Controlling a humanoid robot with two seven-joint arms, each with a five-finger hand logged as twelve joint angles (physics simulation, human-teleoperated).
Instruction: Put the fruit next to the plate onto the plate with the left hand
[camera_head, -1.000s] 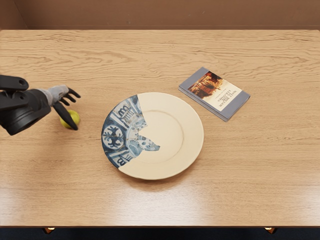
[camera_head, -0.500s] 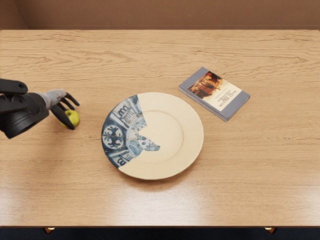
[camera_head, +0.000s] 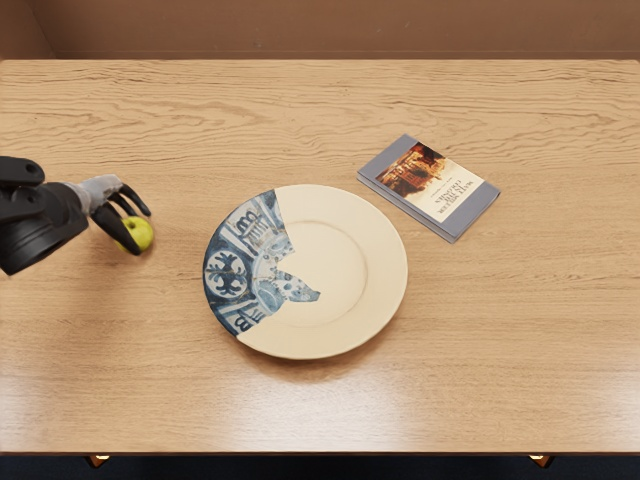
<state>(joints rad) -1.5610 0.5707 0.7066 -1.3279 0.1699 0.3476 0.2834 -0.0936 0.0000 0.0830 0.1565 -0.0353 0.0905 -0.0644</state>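
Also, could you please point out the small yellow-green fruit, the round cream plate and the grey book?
small yellow-green fruit (camera_head: 142, 234): head view, exposed right side
round cream plate (camera_head: 340, 262): head view, bare centre
grey book (camera_head: 428, 186): head view, cover middle

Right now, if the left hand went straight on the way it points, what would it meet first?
The yellow-green fruit, directly ahead of the left hand; they overlap in this view, so contact is unclear. Past it would come the plate's blue-patterned side.
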